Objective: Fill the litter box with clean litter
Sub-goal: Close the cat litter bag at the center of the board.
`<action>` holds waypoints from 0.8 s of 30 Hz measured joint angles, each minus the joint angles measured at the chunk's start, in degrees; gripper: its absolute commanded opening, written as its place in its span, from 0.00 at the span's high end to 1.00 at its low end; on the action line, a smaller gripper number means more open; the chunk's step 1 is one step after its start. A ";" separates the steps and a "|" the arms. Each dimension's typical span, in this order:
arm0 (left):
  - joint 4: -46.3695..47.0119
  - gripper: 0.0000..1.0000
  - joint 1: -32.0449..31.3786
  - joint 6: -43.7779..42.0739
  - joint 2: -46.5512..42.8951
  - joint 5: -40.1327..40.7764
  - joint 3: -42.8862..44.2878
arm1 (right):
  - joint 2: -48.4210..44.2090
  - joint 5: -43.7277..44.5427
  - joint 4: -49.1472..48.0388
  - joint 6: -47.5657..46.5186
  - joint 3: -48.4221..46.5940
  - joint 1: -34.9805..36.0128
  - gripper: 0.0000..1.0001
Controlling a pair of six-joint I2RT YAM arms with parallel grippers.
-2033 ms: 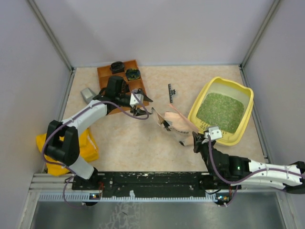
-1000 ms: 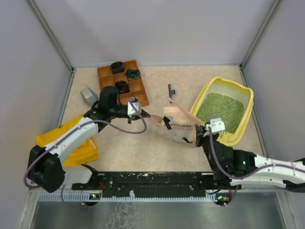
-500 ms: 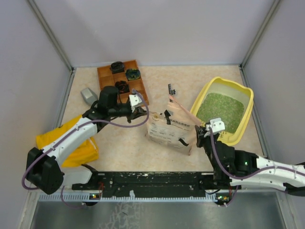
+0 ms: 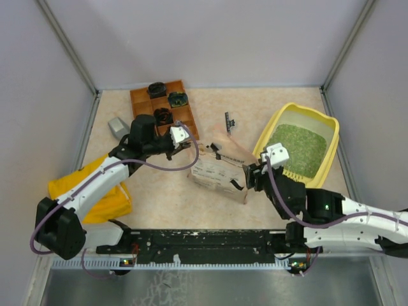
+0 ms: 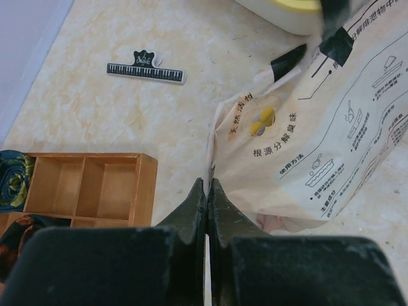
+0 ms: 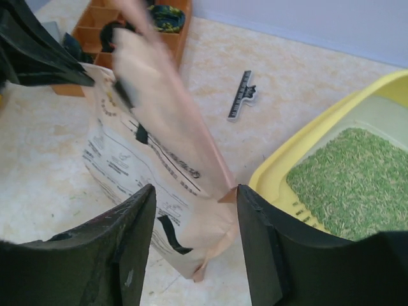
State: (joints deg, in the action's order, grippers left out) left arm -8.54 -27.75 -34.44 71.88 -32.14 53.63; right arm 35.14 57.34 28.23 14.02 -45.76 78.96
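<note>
The yellow litter box (image 4: pixel 270 137) stands at the right with green clean litter (image 4: pixel 295 150) spread inside; the right wrist view shows the box rim (image 6: pixel 280 172) and litter (image 6: pixel 357 185) too. A pale printed pouch (image 4: pixel 220 169) rests on the table between the arms. My left gripper (image 4: pixel 194 145) is shut on the pouch's upper left edge; in its wrist view the jaws (image 5: pixel 208 186) pinch that thin edge of the pouch (image 5: pixel 319 140). My right gripper (image 4: pixel 252 178) is open at the pouch's right end, and the pouch (image 6: pixel 153 146) lies loose between its spread jaws (image 6: pixel 194 197).
A brown wooden compartment tray (image 4: pixel 182 124) holding dark items sits at the back left, with a grey scoop (image 4: pixel 118 126) beside it. A black clip (image 4: pixel 228 122) lies behind the pouch. A yellow cloth bag (image 4: pixel 118 201) lies under the left arm.
My right gripper has opened and let go of the pouch. The pouch has come down from its tilt near the litter box and shifted left, now pinched by my left gripper.
</note>
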 measured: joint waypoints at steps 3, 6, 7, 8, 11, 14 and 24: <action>1.75 1.00 0.22 -1.53 0.00 -0.28 -1.14 | 2.93 -2.51 0.96 0.17 -5.77 -0.02 0.36; 3.78 1.00 0.28 -3.89 0.00 -1.05 -2.43 | 3.96 -4.55 0.70 -0.17 -8.76 -0.02 0.30; 4.28 1.00 0.28 -4.68 0.00 -1.42 -2.80 | 4.13 -4.92 0.50 -0.37 -9.40 -0.07 0.29; 4.79 1.00 0.31 -5.64 0.00 -1.77 -3.21 | 4.37 -5.20 0.52 -0.59 -10.23 -0.24 0.29; 6.34 1.00 0.55 -8.41 -0.46 -3.10 -4.74 | 5.88 -6.10 0.50 -1.95 -13.16 -2.03 0.28; 8.26 1.00 0.72 -10.82 -1.95 -4.79 -6.84 | 8.98 -8.74 0.48 -3.78 -16.41 -7.26 0.28; 10.25 1.00 0.90 -15.15 -3.98 -7.76 -9.31 | 24.65 -35.04 1.97 -3.91 -21.97 -30.73 0.29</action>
State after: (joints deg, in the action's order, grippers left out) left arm 1.72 -26.85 -49.58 67.90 -39.90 44.31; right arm 59.79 22.31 30.20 10.11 -67.72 48.23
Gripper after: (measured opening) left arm 0.008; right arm 0.705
